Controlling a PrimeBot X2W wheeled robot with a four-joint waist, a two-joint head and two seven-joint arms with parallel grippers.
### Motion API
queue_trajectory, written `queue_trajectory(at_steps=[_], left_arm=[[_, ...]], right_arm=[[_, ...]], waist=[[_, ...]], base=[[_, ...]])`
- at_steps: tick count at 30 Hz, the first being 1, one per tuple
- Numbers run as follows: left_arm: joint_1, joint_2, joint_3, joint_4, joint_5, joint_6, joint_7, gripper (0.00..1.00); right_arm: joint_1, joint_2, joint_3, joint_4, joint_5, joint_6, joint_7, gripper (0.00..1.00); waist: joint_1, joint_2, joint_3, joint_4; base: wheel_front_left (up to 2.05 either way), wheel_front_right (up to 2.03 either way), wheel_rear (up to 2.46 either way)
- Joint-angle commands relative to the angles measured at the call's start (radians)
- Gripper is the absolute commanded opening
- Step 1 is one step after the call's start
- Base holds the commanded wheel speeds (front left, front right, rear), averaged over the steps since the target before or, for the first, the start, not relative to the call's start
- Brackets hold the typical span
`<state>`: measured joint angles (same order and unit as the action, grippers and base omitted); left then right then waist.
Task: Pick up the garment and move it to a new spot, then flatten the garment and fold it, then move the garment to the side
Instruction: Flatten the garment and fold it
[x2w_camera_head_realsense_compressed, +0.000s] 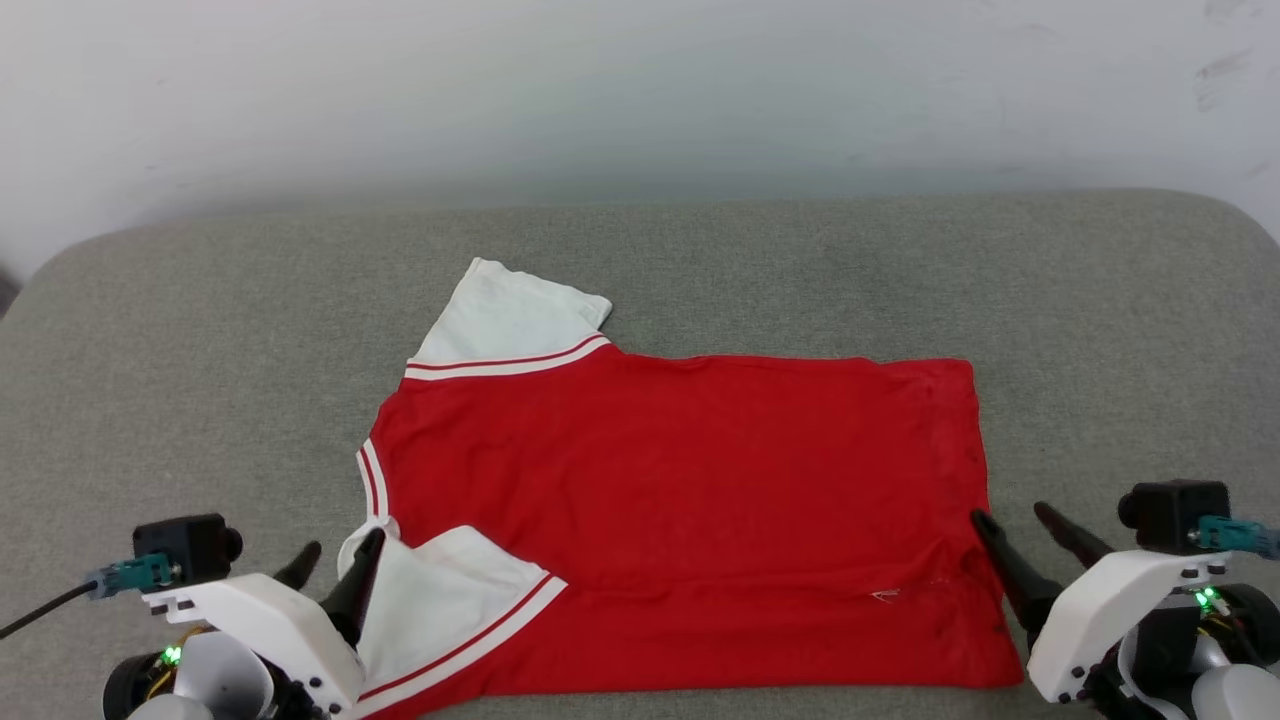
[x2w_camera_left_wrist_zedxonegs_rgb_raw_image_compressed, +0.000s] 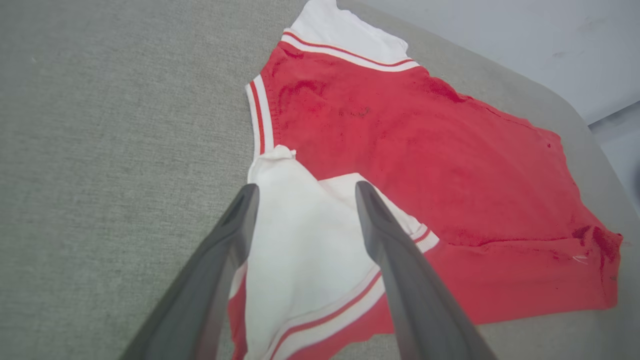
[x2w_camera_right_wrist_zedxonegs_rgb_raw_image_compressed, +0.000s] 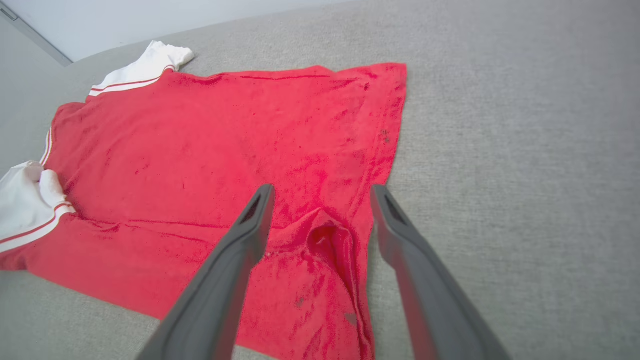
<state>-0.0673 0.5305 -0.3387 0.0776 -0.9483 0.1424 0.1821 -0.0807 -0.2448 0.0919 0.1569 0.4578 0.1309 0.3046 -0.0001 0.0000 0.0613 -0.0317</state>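
Left gripper (x2w_camera_head_realsense_compressed: 340, 545) and right gripper (x2w_camera_head_realsense_compressed: 1010, 512) wide, empty, at the shirt (x2w_camera_head_realsense_compressed: 680, 470).
Near sleeve (x2w_camera_left_wrist_zedxonegs_rgb_raw_image_compressed: 300, 240) lies doubled over; hem (x2w_camera_right_wrist_zedxonegs_rgb_raw_image_compressed: 327, 240) puckers; folding now could trap both creases.

In the head view, the near-left corner of the garment (x2w_camera_head_realsense_compressed: 680, 480) is being hidden behind the left gripper (x2w_camera_head_realsense_compressed: 343, 542) and cut off by the bottom edge. In the right wrist view, its near sleeve (x2w_camera_right_wrist_zedxonegs_rgb_raw_image_compressed: 25, 210) is being cropped at the left edge.

No legible text; small white mark (x2w_camera_head_realsense_compressed: 885, 595) on garment (x2w_camera_head_realsense_compressed: 680, 470) unreadable.
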Motion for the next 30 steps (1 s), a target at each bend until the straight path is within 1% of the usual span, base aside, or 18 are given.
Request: queue_trajectory(at_steps=[1,3,9,13,17,20,22,23,26,30], left_arm=[[-0.018,-0.005,0.011,-0.004,0.016,0.011,-0.029,1.0],[-0.038,-0.01,0.02,-0.01,0.044,0.027,-0.071,1.0],[-0.132,-0.023,0.036,-0.019,0.1,0.04,-0.147,1.0],[-0.227,-0.025,0.056,-0.005,0.11,0.039,-0.168,1.0],[-0.347,-0.017,0.069,0.022,0.121,0.023,-0.164,1.0],[-0.444,0.002,0.071,0.052,0.127,0.01,-0.134,1.0],[-0.511,0.024,0.064,0.079,0.13,-0.005,-0.097,1.0],[-0.511,0.024,0.064,0.079,0.13,-0.005,-0.097,1.0],[-0.618,0.064,0.046,0.125,0.135,-0.031,-0.01,1.0],[-0.747,0.128,0.019,0.187,0.133,-0.067,0.139,1.0]], right_arm=[[0.009,0.005,-0.013,-0.014,-0.016,0.0,-0.035,1.0],[0.004,0.019,-0.037,-0.031,-0.054,0.0,-0.086,1.0],[-0.036,0.078,-0.096,-0.122,-0.119,0.0,-0.185,1.0],[-0.075,0.107,-0.103,-0.178,-0.14,0.0,-0.219,1.0],[-0.125,0.128,-0.1,-0.219,-0.149,0.0,-0.236,1.0],[-0.158,0.143,-0.089,-0.239,-0.152,0.0,-0.248,1.0],[-0.18,0.152,-0.083,-0.245,-0.15,0.0,-0.257,1.0],[-0.18,0.152,-0.083,-0.245,-0.15,0.0,-0.257,1.0],[-0.204,0.165,-0.071,-0.251,-0.152,0.0,-0.271,1.0],[-0.233,0.176,-0.062,-0.256,-0.152,0.0,-0.291,1.0]], waist=[[0.0001,0.0,-0.005,-0.006],[0.0001,0.0,-0.005,-0.015],[0.0001,0.0,0.04,-0.05],[0.0001,0.0,0.113,-0.085],[0.0001,0.0,0.203,-0.123],[0.0001,0.0,0.27,-0.156],[0.0001,0.0,0.309,-0.178],[0.0001,0.0,0.309,-0.178],[0.0001,0.0,0.357,-0.21],[0.0001,0.0,0.403,-0.252]], base=[[0.0,0.0,0.0],[0.0,0.0,0.0],[0.0,0.0,0.0],[0.0,0.0,0.0],[0.0,0.0,0.0],[0.0,0.0,0.0],[0.0,0.0,0.0],[0.0,0.0,0.0],[0.0,0.0,0.0],[0.0,0.0,0.0]])
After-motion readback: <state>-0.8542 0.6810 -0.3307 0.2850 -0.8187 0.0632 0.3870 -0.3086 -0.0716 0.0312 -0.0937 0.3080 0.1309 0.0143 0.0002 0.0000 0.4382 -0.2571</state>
